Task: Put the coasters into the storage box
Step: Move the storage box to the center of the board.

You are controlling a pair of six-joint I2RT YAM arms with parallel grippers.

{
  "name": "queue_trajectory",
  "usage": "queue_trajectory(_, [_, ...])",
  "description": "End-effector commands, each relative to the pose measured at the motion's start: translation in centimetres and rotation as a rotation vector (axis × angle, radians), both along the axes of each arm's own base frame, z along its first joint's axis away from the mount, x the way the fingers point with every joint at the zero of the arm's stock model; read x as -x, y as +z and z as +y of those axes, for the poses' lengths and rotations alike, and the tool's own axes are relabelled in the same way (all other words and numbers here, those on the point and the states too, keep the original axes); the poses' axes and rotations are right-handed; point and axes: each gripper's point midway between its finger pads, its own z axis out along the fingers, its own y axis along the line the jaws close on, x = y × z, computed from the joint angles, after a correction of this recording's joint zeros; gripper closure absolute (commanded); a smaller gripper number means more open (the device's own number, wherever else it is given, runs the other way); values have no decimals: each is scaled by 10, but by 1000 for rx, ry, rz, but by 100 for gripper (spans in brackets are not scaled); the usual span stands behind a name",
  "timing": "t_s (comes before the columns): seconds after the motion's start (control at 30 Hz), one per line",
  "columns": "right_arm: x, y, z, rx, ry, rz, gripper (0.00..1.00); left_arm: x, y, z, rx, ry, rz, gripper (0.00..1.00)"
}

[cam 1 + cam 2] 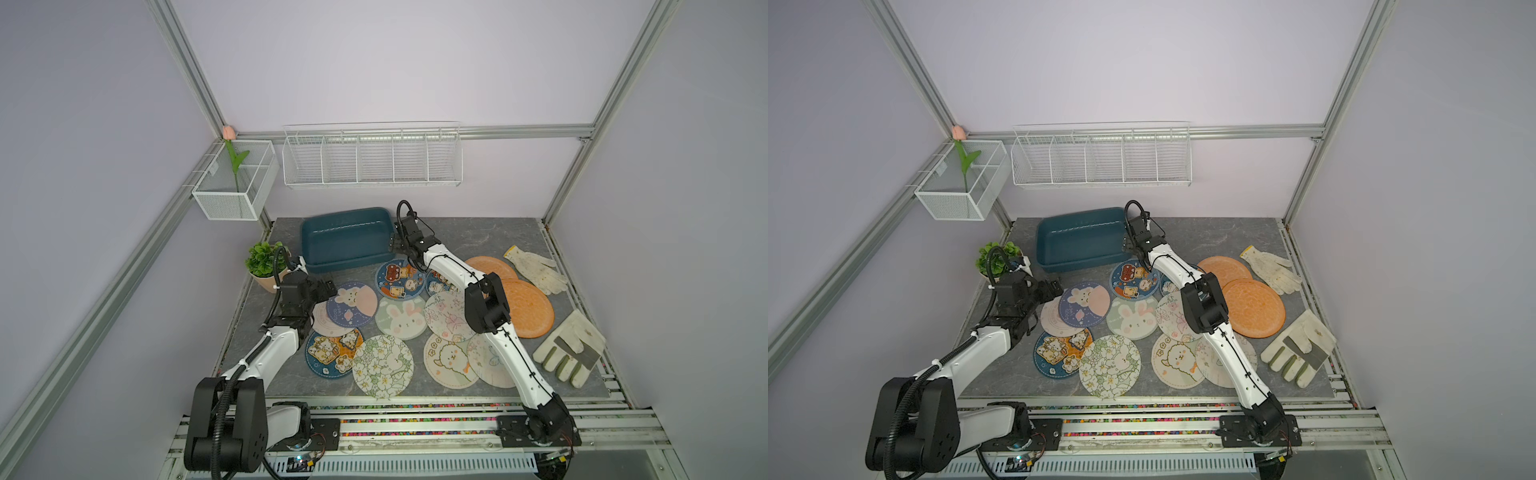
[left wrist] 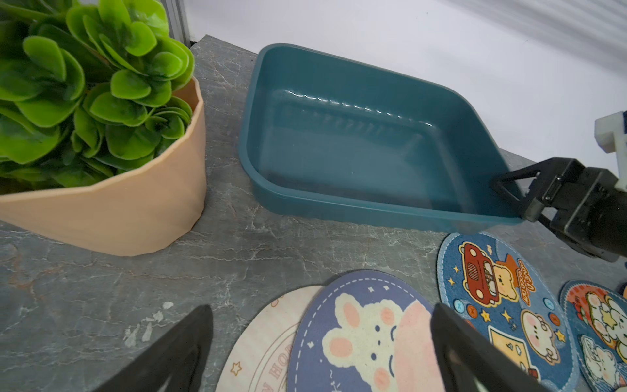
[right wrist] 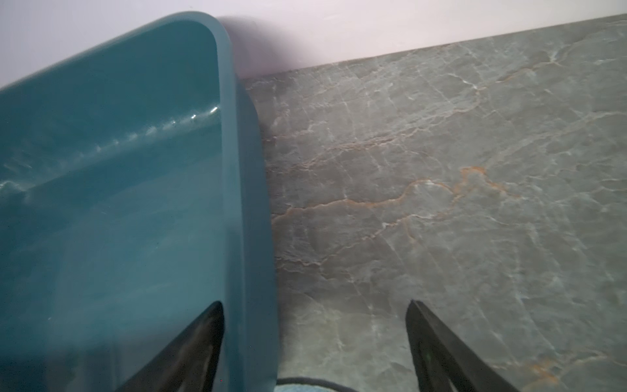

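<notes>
Jaws apart, the right gripper (image 3: 315,303) straddles the right wall of the empty storage box (image 1: 332,266) at the tabletop's (image 1: 478,232) back edge, likely to steady it, while the left gripper (image 2: 322,307) hangs wide open over the purple bunny coaster (image 2: 366,336) in front.

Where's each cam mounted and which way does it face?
Top views: high over the robot's base, looking down at the table; left arm and right arm show.
Left wrist: looks past the open left claw toward the storage box and plant.
Right wrist: looks past the open right claw, astride the box's end wall.
Shared: all show the box.
</notes>
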Motion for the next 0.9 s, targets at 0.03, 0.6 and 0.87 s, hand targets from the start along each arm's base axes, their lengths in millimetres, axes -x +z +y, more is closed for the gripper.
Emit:
queue_trajectory(0.03, [7, 19, -31, 59, -87, 15, 16, -6, 10, 3, -6, 28, -11, 1])
queue_trajectory(0.6, [-10, 19, -94, 127, -229, -3, 14, -18, 6, 7, 9, 68, 24, 1])
queue_trajectory(0.87, [-12, 18, -123, 155, -262, 15, 13, -19, 5, 7, 8, 71, 29, 1])
